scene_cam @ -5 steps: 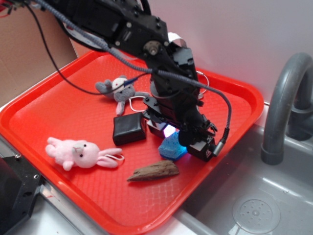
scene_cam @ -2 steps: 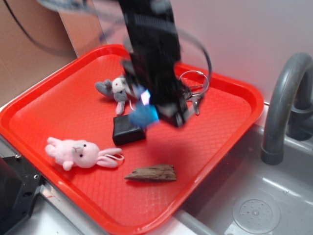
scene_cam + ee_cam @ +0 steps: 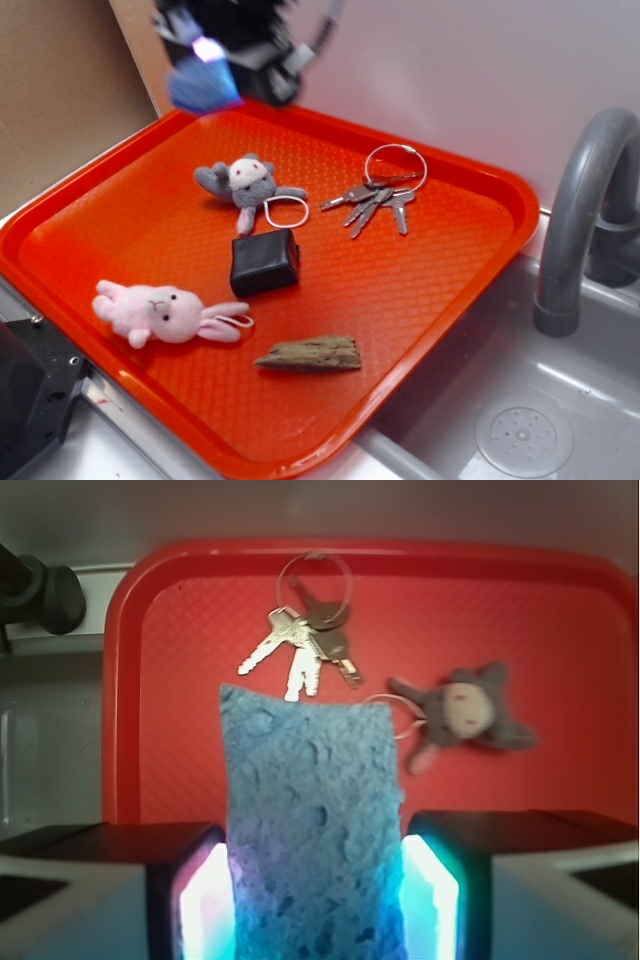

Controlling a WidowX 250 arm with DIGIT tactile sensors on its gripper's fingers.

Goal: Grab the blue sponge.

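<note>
The blue sponge (image 3: 312, 820) sits squarely between the two fingers of the pincer (image 3: 315, 900), pressed on both flanks by the lit pads (image 3: 205, 905), so the pincer is closed on it and the sponge's long axis runs out from the pincer, its free end jutting forward past the fingertips. In the exterior view the pincer (image 3: 215, 65) hangs high over the far left corner of the red tray (image 3: 470, 290), the sponge (image 3: 203, 85) clear of the tray floor and well apart from everything lying there. Below it on the tray remain the keys (image 3: 300, 645), the grey plush animal (image 3: 465, 715), the black box (image 3: 264, 262), the pink bunny (image 3: 165, 312) and the brown wood piece (image 3: 308, 354), none touching the sponge. By this look the grab itself appears done; what matters next is only that the side-on squeeze holds, since much of the sponge's length sticks out unsupported beyond the pads.
</note>
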